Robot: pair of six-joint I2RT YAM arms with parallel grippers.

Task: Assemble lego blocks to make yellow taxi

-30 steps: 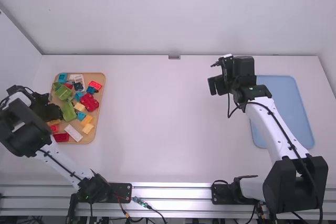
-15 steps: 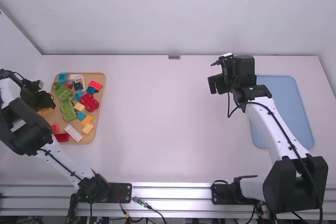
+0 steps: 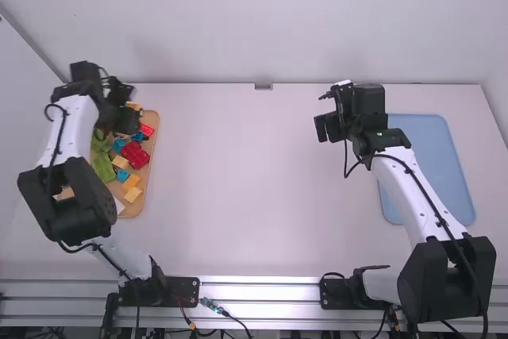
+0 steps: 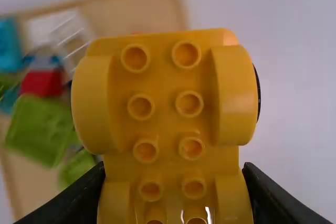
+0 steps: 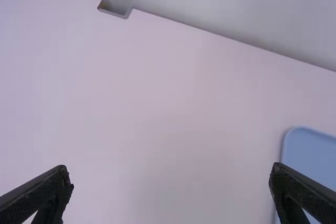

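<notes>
Across the white desk, a blue tray is lying on the right, and on the left a wooden tray is carrying green blocks, red blocks, orange-yellow blocks, blue blocks and a white piece, crowded close together. Near the wooden tray's far end my left fingers are grasping a studded yellow block by its opposite sides, while my right fingers are hanging spread and released, left of the blue tray.
</notes>
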